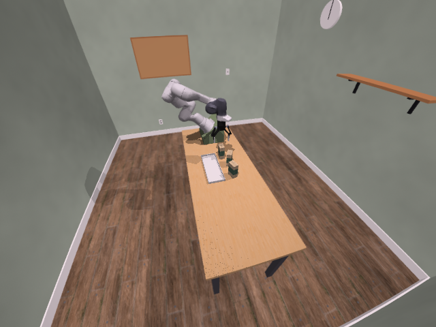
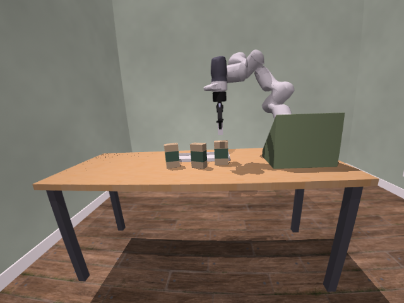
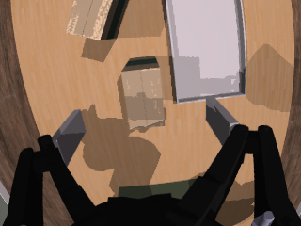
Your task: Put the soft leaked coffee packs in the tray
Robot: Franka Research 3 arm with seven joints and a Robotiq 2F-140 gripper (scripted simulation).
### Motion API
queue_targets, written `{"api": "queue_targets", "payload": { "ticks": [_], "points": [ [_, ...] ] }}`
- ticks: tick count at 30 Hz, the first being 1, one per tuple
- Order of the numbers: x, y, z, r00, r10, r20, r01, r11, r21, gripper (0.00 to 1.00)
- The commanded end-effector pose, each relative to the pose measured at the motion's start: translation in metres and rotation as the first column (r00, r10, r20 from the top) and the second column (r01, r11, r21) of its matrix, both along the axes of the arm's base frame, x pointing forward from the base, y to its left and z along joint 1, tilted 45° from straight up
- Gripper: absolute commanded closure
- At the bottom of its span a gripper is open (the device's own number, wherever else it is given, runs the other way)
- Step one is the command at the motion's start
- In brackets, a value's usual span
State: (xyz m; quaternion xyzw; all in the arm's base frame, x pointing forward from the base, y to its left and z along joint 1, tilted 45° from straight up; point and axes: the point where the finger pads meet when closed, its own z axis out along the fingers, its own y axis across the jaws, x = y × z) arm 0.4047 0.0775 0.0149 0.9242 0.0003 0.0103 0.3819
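Observation:
Three tan coffee packs with dark green bands stand in a row on the wooden table: the one nearest the robot base (image 2: 221, 152) (image 1: 221, 149) (image 3: 142, 93), the middle one (image 2: 198, 154) (image 1: 229, 154) (image 3: 96, 8), and the far one (image 2: 172, 155) (image 1: 232, 167). A shallow white tray (image 1: 212, 167) (image 3: 203, 28) lies beside them; in the exterior view the tray (image 2: 184, 158) shows behind the packs. My gripper (image 2: 220, 131) (image 1: 223, 135) (image 3: 143, 114) points straight down, wide open and empty, hovering a short way above the nearest pack, its fingers on either side of it.
A large green box (image 2: 305, 140) covers the robot's base at the table end. A long stretch of table (image 1: 239, 225) runs away from the packs. The tray lies close to the nearest pack's side.

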Motion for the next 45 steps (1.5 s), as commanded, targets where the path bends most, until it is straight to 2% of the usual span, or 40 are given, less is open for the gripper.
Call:
{"api": "queue_targets", "payload": {
  "ticks": [1, 17, 23, 45],
  "points": [
    [-0.001, 0.0, 0.001, 1.0, 0.003, -0.006, -0.003, 1.0, -0.002, 0.47],
    [-0.001, 0.0, 0.0, 1.0, 0.003, -0.006, -0.003, 1.0, -0.002, 0.47],
    [0.0, -0.013, -0.013, 1.0, 0.003, -0.006, -0.003, 1.0, -0.002, 0.47],
    [0.0, -0.014, -0.014, 1.0, 0.003, -0.006, -0.003, 1.0, -0.002, 0.47]
  ]
}}
